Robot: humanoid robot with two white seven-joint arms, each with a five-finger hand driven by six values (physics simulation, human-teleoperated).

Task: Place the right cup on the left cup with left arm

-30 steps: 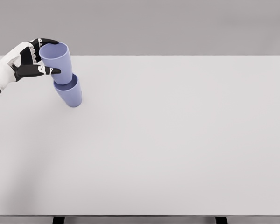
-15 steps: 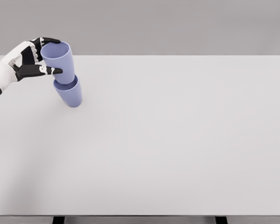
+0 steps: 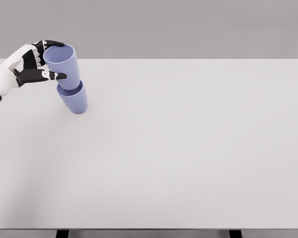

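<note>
Left robot hand [image 3: 32, 63] grips upper cup [image 3: 63, 64]; nested in lower cup [image 3: 74, 100]

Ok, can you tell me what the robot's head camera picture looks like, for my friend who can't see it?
A white and black robot left hand holds a blue upper cup that sits tilted inside a matching lower cup on a white table, near its far left corner. The right hand is not in the picture.

We find no legible text, label, brand, number or sign anywhere in the head view. The two plain blue plastic cups [image 3: 69, 79], the white tabletop [image 3: 188, 148] and the white-and-black left hand [image 3: 32, 64] carry no readable markings.
</note>
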